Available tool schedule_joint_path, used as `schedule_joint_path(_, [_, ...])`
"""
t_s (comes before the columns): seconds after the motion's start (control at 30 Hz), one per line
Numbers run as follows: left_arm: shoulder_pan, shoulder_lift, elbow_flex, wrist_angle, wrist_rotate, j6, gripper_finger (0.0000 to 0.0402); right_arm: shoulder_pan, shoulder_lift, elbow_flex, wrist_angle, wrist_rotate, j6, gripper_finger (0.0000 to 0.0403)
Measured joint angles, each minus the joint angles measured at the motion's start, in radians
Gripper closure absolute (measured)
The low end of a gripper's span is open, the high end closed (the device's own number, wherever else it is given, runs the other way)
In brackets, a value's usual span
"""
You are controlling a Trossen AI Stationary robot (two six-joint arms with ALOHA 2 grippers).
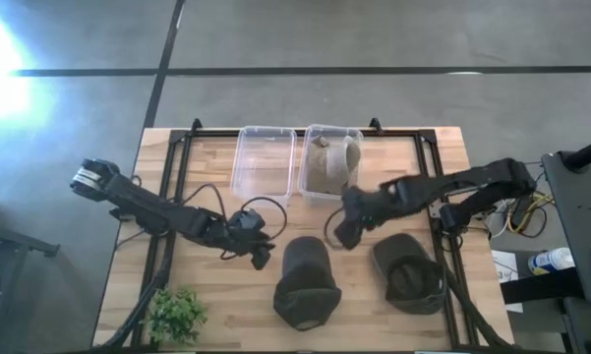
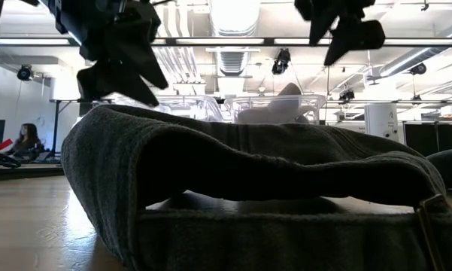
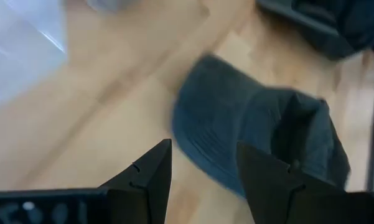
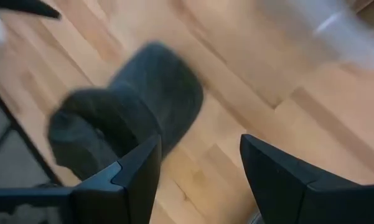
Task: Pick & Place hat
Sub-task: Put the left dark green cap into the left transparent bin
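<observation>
Two dark grey caps lie on the wooden table. One sits near the middle (image 1: pixel 307 283) and fills the low view (image 2: pixel 248 196); the other lies to its right (image 1: pixel 409 273). A tan hat (image 1: pixel 326 165) rests inside the right clear bin. My left gripper (image 1: pixel 261 258) hovers open just left of the middle cap, which shows ahead of its fingers (image 3: pixel 255 137). My right gripper (image 1: pixel 346 234) hangs open above and to the right of that cap's far end; its wrist view shows the cap below (image 4: pixel 130 112). Neither touches a cap.
Two clear bins stand side by side at the far edge; the left one (image 1: pixel 265 162) looks bare, the right one (image 1: pixel 346 138) holds the tan hat. A small green plant (image 1: pixel 174 315) stands at the near left corner. Black frame rails (image 1: pixel 167 177) and cables run along the table.
</observation>
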Motion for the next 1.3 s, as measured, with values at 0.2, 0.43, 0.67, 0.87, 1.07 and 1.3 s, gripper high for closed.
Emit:
schedule_joint_path(0.2, [-0.008, 0.096, 0.0, 0.11, 0.153, -0.04, 0.0229, 0.078, 0.153, -0.002, 0.065, -0.052, 0.029, 0.0188])
schedule_joint_path(0.43, [-0.078, 0.21, 0.042, 0.2, 0.196, -0.124, 0.0229, 0.11, 0.339, -0.003, 0.219, -0.173, -0.003, 0.0188])
schedule_joint_path(0.67, [-0.154, 0.326, 0.109, 0.198, 0.195, -0.226, 0.0229, 0.129, 0.474, -0.004, 0.37, -0.264, -0.031, 0.0188])
schedule_joint_path(0.87, [-0.163, 0.397, 0.11, 0.178, 0.202, -0.307, 0.023, 0.128, 0.528, -0.005, 0.606, -0.324, -0.009, 0.0188])
schedule_joint_path(1.07, [-0.157, 0.39, 0.114, 0.038, 0.172, -0.313, 0.023, 0.135, 0.535, -0.006, 0.706, -0.422, -0.04, 0.0188])
schedule_joint_path(1.3, [-0.15, 0.322, 0.112, -0.244, -0.112, -0.32, 0.0229, 0.148, 0.52, -0.012, 0.693, -0.481, -0.116, 0.0188])
